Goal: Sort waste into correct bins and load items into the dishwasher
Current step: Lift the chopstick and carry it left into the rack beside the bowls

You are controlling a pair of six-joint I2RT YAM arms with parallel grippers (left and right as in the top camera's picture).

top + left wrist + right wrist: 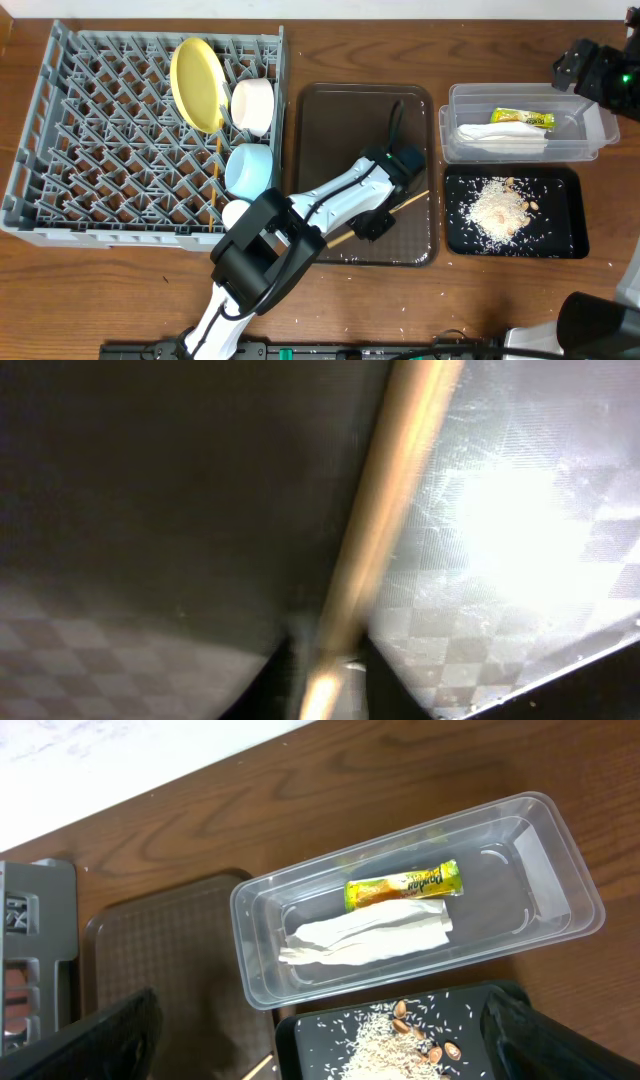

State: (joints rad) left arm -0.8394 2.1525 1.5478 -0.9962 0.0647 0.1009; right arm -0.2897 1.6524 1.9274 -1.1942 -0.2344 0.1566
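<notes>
At your far left, the grey dish rack (60,150) holds the yellow plate (197,82) on edge, the white bowl (253,105) beside it, the light-blue bowl (249,170) nearer you and the small white cup (236,213) at the rack's near edge. One chopstick (214,175) lies among the pegs. Over the dark-brown serving tray (330,120), your left gripper (380,215) is closing on the other chopstick (415,200), which slants across the tray. Further right, the clear tub (595,135) contains the snack wrapper (520,118) and napkin (503,138), and the black tray (570,240) carries the crumbs (497,210). Your right gripper (580,68) hangs by the tub's far corner, fingers spread wide, holding nothing.
</notes>
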